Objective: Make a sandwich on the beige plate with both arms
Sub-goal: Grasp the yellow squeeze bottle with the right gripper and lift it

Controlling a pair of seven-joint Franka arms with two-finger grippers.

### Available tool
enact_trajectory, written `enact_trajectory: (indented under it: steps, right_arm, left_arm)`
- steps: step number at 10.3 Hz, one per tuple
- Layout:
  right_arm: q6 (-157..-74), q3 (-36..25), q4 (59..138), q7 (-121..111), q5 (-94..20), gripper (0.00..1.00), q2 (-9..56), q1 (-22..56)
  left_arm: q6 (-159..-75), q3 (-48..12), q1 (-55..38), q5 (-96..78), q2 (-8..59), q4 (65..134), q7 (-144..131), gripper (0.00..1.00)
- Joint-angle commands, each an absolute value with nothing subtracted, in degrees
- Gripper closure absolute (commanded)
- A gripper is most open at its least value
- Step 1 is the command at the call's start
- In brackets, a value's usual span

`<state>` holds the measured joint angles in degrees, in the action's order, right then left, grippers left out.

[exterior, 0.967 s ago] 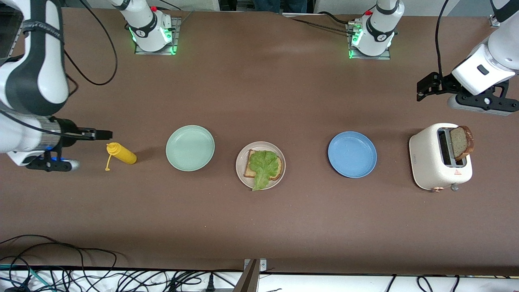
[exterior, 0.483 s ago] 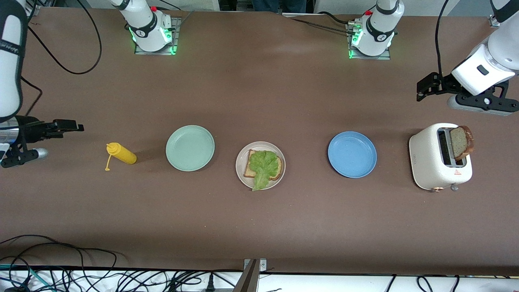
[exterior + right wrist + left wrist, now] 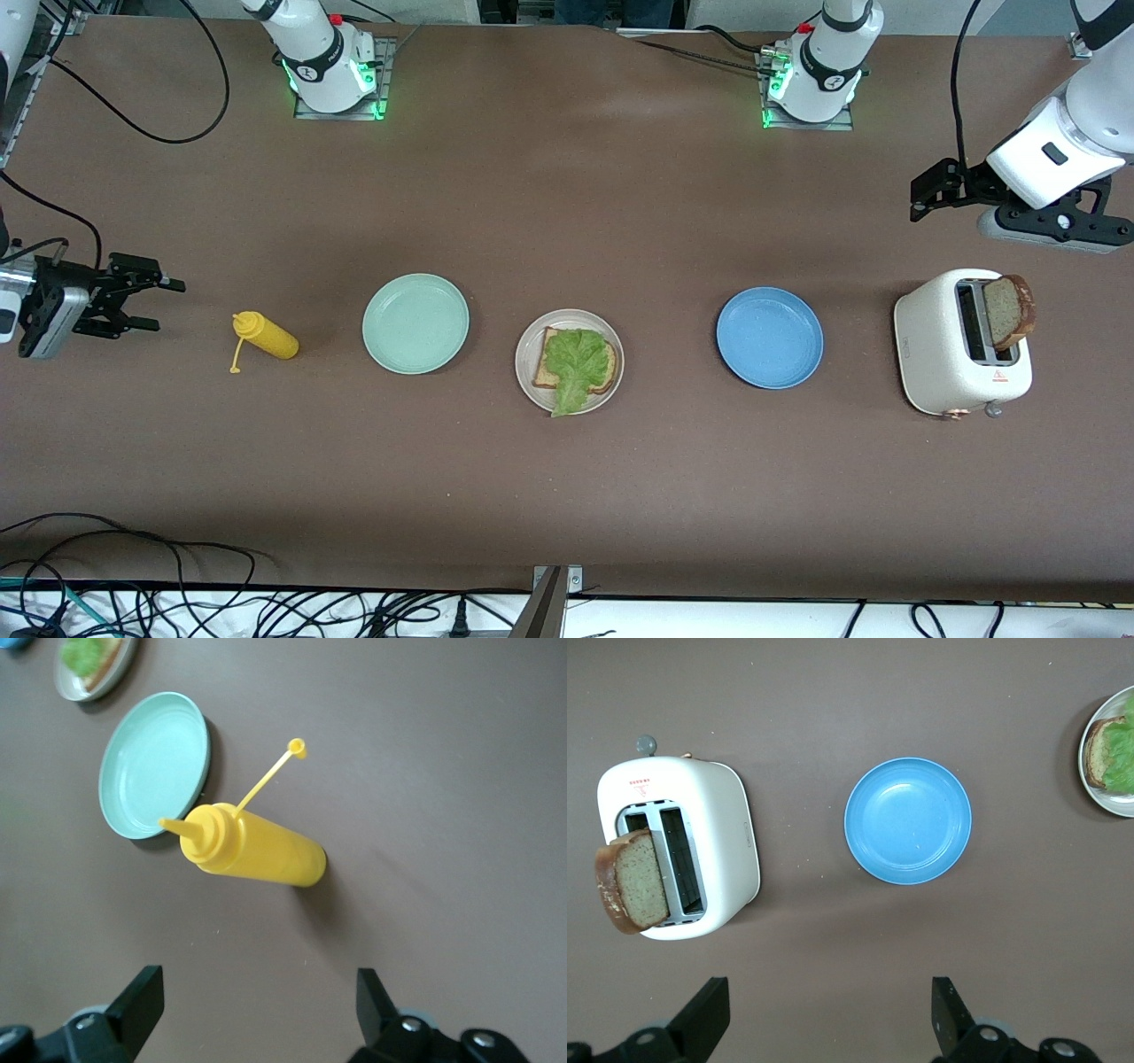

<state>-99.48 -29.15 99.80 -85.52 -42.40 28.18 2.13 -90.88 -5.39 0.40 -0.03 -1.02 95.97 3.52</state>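
Observation:
The beige plate (image 3: 525,347) lies mid-table between two other plates and carries one bread slice (image 3: 543,376) with a green lettuce leaf (image 3: 578,359) on top. A second bread slice (image 3: 1010,310) stands up out of a white toaster (image 3: 939,354) at the left arm's end. My left gripper (image 3: 917,200) hangs open and empty over bare table beside the toaster; its wrist view shows the gripper (image 3: 830,992), the slice (image 3: 633,881) and the plate's edge (image 3: 1096,796). My right gripper (image 3: 165,307) is open and empty over the right arm's end, also seen as (image 3: 259,985).
A yellow squeeze bottle (image 3: 266,337) (image 3: 252,846) stands upright between my right gripper and a mint-green plate (image 3: 415,323) (image 3: 155,762). A blue plate (image 3: 769,337) (image 3: 908,819) sits between the beige plate and the toaster (image 3: 682,846). Cables run along the table's near edge.
My right arm has pulled back from the yellow bottle toward its end of the table, and its gripper has turned. The left arm has not moved.

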Motion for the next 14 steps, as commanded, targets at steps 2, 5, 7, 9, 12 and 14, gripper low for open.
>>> enact_trajectory:
  steps: [2,5,7,9,12,14]
  right_arm:
    - [-99.7,-28.7,101.3,-106.5,-53.1,0.0,32.1,0.5]
    - [-99.7,-28.7,104.2,-121.7,-60.1,0.0,33.7,0.5]
    - [-99.6,-28.5,104.2,-129.3,-64.2,0.0,35.8,0.5]
    - [-98.9,-28.2,104.2,-131.3,-66.4,0.0,37.6,0.4]
    - [-98.6,-26.7,104.2,-133.8,-71.9,0.0,40.9,0.5]
    - [-98.7,-25.9,104.2,-135.1,-74.6,0.0,42.3,0.7]
  left_arm:
    - [-90.1,-5.4,0.7,-1.3,-0.7,94.9,4.7,0.0]
    - [-90.1,-5.4,0.7,-1.3,-0.7,94.9,4.7,0.0]
    - [-90.1,-5.4,0.7,-1.3,-0.7,94.9,4.7,0.0]
    - [-90.1,-5.4,0.7,-1.3,-0.7,94.9,4.7,0.0]
    - [-90.1,-5.4,0.7,-1.3,-0.7,94.9,4.7,0.0]
    - [-90.1,-5.4,0.7,-1.3,-0.7,94.9,4.7,0.0]
